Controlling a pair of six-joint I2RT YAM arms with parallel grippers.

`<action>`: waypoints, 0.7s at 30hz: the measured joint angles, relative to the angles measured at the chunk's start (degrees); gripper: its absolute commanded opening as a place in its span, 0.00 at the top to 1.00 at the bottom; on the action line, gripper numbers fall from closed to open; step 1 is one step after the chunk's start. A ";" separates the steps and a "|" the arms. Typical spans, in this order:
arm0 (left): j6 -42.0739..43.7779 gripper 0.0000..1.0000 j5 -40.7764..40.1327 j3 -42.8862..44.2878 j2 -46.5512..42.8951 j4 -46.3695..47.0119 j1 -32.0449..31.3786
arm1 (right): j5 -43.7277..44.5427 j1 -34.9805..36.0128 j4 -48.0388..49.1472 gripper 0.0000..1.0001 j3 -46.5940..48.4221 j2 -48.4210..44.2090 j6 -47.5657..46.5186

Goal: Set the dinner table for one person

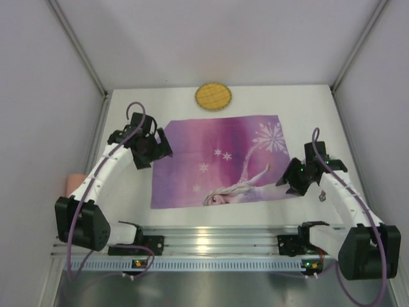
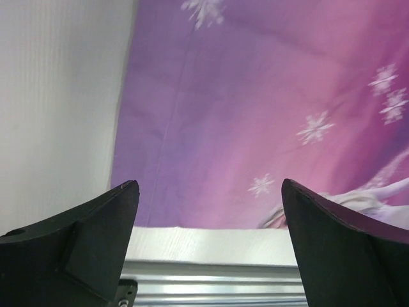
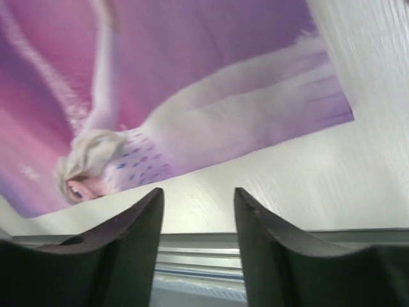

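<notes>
Placemat point(image 1: 217, 160) on rigid surface point(image 1: 268, 102) was judged limp, light, best pinched cornerwise; left tool point(image 2: 209, 185) and right tool point(image 3: 198, 192) were seen parted, empty.

Back wall point(image 1: 217, 38) pale grey-lilac, smooth, matte. Left wall point(image 1: 38, 96) and right wall point(image 1: 383, 115) had same finish. Grey corner strip point(image 1: 77, 45) ran along left seam, second strip point(image 1: 358, 45) along right seam. Ribbed aluminium rail point(image 1: 211, 238) spanned near edge, with bright glare patch at its middle. Brushed metal sheet point(image 1: 211, 291) lay below rail, darker. Peach-coloured block point(image 1: 75, 183) showed at foot of left wall, mostly hidden. Light was soft, even; shadows faint.
</notes>
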 measured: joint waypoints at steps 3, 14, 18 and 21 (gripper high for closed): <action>0.76 0.02 0.07 6.60 2.93 1.33 0.17 | 0.39 2.08 -0.42 0.23 6.08 -2.12 1.07; -4.96 0.11 6.45 -6.36 4.57 -1.16 0.57 | 7.69 -0.66 -1.16 0.05 2.43 5.75 0.61; -6.51 0.14 8.46 -12.44 0.57 -1.79 0.55 | 10.34 -3.06 -1.18 0.05 2.19 10.86 0.13; -7.54 0.14 8.87 -16.22 -1.36 -1.18 0.55 | 12.76 -3.74 -0.92 0.08 2.19 12.20 -0.35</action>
